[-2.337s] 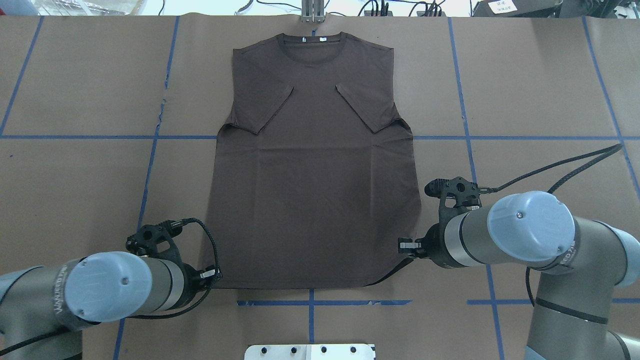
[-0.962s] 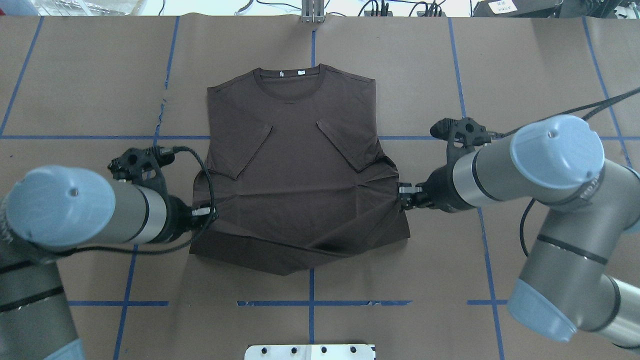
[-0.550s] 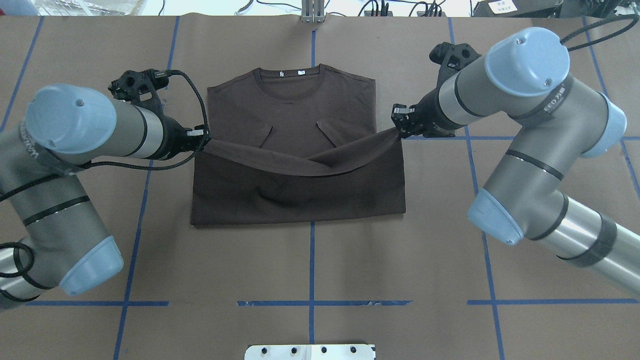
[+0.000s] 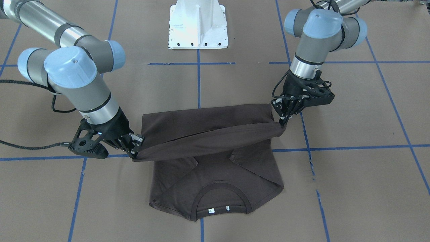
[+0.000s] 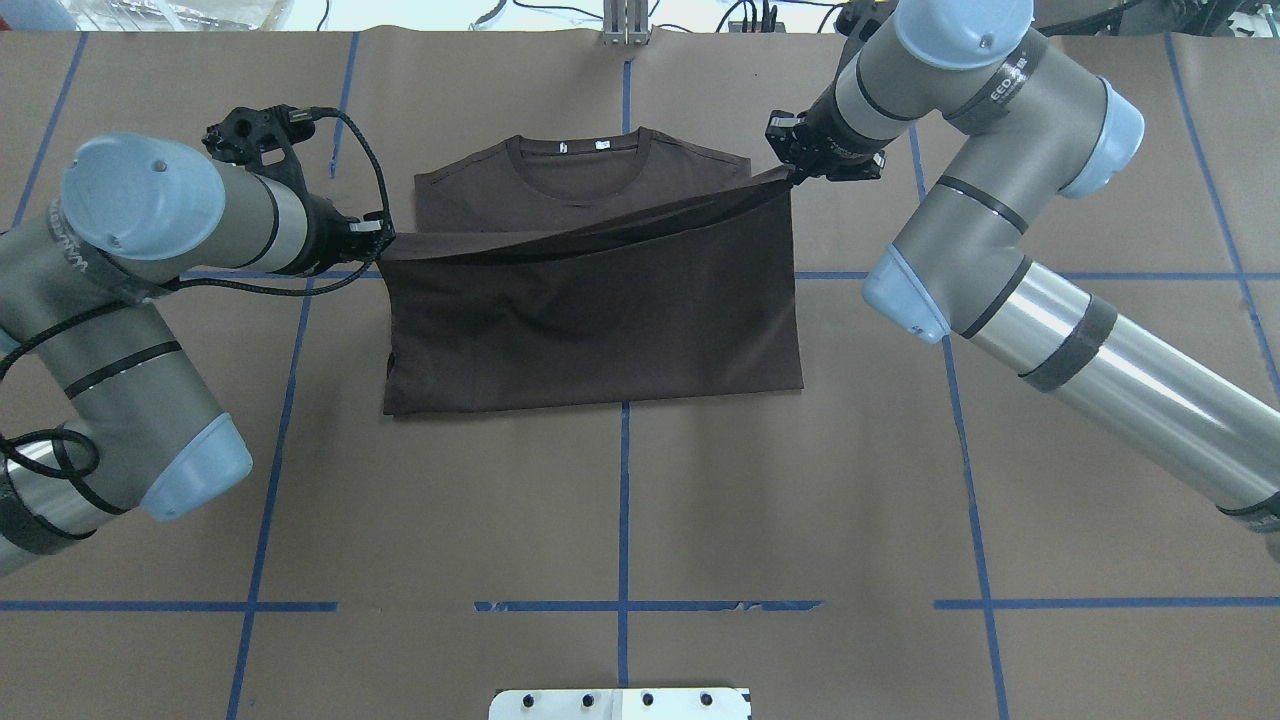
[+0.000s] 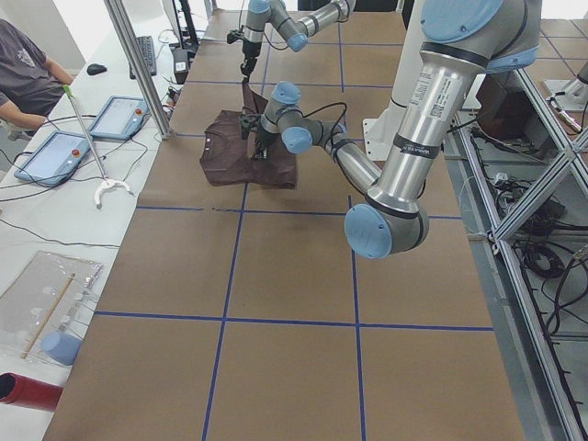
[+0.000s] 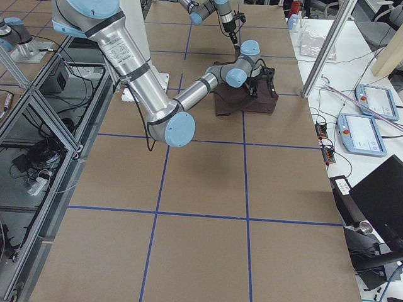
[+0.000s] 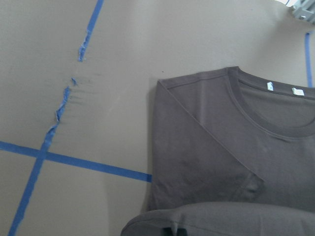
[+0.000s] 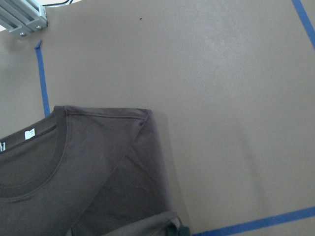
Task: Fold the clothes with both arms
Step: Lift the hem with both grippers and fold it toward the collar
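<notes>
Brown papered table point(image 5: 800, 500), blue tape grid point(image 5: 622, 500). T-shirt point(image 5: 600, 320): collar toward frame top, long axis horizontal. Left gripper point(image 5: 385, 240), right gripper point(image 5: 790, 172) each pinching hem.

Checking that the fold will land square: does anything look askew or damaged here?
The lifted hem runs slanted: the right hand holds its corner much nearer the collar than the left hand does. The blue tape beside the shirt, on the left arm's side, is also torn.
</notes>
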`<state>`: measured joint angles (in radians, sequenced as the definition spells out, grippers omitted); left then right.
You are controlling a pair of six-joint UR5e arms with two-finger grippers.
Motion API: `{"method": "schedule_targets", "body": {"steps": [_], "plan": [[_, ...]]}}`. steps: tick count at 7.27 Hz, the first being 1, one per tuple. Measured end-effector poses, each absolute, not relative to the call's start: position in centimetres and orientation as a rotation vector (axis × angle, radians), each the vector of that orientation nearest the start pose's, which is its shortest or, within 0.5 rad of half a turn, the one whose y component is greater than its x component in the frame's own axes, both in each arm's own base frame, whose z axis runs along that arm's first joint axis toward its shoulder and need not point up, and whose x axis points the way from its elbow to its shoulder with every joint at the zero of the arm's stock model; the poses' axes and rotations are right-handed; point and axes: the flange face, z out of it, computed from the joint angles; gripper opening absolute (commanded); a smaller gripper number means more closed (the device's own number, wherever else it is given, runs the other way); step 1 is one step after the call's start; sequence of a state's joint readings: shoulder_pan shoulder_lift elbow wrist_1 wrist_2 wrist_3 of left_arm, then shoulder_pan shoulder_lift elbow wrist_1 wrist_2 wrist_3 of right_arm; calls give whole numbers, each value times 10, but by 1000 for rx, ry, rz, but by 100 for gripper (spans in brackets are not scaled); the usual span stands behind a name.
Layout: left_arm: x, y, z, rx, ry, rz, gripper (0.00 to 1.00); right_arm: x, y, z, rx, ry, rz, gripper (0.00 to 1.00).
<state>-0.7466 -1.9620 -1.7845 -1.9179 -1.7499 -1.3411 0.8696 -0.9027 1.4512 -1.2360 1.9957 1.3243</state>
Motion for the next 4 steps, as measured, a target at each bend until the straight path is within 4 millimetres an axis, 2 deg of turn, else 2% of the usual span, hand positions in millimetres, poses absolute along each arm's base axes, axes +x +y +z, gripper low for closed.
{"method": "schedule_targets", "body": {"steps": [2, 4], "plan": [[388, -545, 326, 320, 920, -419, 0, -399, -638, 282, 120, -963, 395, 0], [393, -577, 326, 337, 922, -444, 0, -408, -653, 269, 121, -970, 396, 0]]}}
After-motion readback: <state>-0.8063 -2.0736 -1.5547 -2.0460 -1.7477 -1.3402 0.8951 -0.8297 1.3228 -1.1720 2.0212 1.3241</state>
